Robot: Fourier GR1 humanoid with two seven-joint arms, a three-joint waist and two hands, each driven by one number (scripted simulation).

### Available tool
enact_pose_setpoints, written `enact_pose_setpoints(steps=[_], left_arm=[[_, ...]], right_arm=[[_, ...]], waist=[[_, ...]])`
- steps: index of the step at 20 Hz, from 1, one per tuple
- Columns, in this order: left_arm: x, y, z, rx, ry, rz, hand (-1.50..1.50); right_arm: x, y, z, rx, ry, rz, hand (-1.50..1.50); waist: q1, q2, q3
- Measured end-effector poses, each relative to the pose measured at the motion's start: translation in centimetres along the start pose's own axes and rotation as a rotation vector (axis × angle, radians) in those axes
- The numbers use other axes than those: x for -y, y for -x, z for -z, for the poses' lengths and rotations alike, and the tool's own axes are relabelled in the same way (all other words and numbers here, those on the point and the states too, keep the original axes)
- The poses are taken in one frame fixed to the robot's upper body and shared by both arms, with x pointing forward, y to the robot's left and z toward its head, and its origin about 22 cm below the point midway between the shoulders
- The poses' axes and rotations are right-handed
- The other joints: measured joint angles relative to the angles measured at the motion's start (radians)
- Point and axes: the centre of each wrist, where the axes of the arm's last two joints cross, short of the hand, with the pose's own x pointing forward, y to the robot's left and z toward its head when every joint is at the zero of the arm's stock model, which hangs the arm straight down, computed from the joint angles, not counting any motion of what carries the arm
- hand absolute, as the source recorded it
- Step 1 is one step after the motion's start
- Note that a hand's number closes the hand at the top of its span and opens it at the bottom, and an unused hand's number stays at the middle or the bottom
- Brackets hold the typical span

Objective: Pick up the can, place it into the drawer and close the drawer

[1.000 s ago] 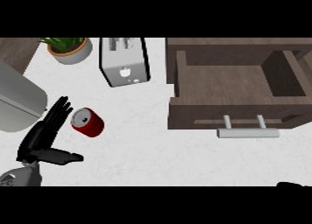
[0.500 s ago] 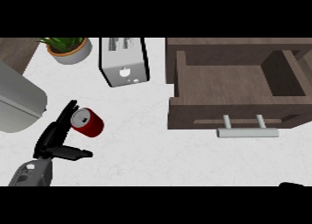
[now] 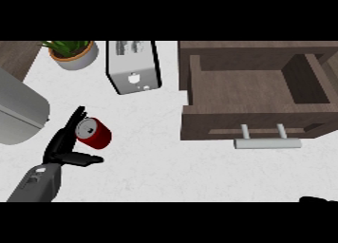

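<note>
A red can (image 3: 95, 133) with a silvery top stands on the white counter, left of the middle. My left hand (image 3: 61, 146) is at its left side, fingers straight along the can's left edge and thumb sticking out to the right just below it; the hand is open and not curled round the can. The wooden drawer (image 3: 194, 90) stands pulled out at the upper right, nothing inside it, its metal handle (image 3: 266, 142) facing me. Only a small black tip of my right hand (image 3: 320, 199) shows at the lower right edge.
A white toaster (image 3: 134, 67) stands behind the can, and a potted plant (image 3: 73, 53) sits at the upper left. A large grey rounded object (image 3: 11, 109) fills the left edge, close to my left hand.
My left hand has moved forward and to the right, closing in on the can until its fingers lie along the can's left side. The can and drawer have not moved.
</note>
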Motion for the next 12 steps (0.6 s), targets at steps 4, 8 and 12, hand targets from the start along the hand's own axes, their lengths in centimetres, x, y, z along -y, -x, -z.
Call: enact_pose_setpoints(steps=[4, 8, 12], left_arm=[[0.5, 0.1, 0.7, 0.009, 0.016, -0.010, -1.50], [0.9, -0.2, 1.5, 0.018, 0.041, -0.011, -1.50], [1.4, -0.8, 2.4, 0.019, 0.114, -0.024, -1.50]], right_arm=[[0.2, 0.1, 0.3, 0.005, 0.005, 0.007, -1.50], [0.3, -0.4, 0.5, 0.007, -0.004, -0.007, -1.50], [0.7, -0.9, 0.6, 0.011, -0.001, -0.006, -1.50]], waist=[[-0.002, 0.001, 0.000], [-0.007, 0.003, -0.001], [-0.008, 0.003, -0.001]])
